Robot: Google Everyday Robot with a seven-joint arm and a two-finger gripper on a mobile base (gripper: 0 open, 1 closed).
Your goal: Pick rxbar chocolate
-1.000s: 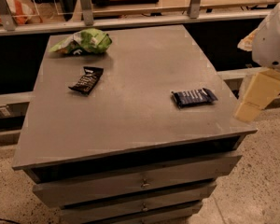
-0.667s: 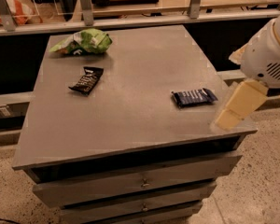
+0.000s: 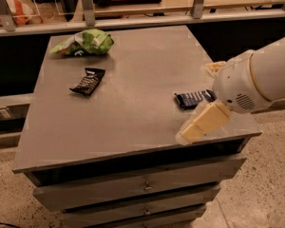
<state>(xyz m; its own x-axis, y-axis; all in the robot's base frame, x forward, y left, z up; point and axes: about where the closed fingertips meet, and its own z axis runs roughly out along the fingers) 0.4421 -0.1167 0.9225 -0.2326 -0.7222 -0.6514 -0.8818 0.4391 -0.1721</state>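
Your gripper [image 3: 195, 128] hangs at the lower right of the frame, a tan wedge slanting down and left from the arm's white rounded housing [image 3: 256, 80], its tip over the front right corner of the grey cabinet top [image 3: 133, 113]. It is wide open, and it holds nothing you can see.

The rxbar chocolate [image 3: 88, 81] lies flat on the cabinet top in the upper left part of the frame, well apart from the gripper. You see a small, flat, black rectangular wrapper with pale lettering along its length and crimped ends, turned on a diagonal so 1 end points to the upper right. Beyond it, near the far left corner of the top, sits a crumpled green chip bag [image 3: 85, 42], close to the bar but not touching it. A dark blue bar wrapper [image 3: 194, 99] with white print lies on the right side of the top, just above the gripper in the frame; the housing covers its right end.

Compared with 1 second ago, the gripper has come in from the right edge of the frame, leftward and lower, and now overlaps the cabinet top where before it hung beside it. Both bars and the bag lie where they did.
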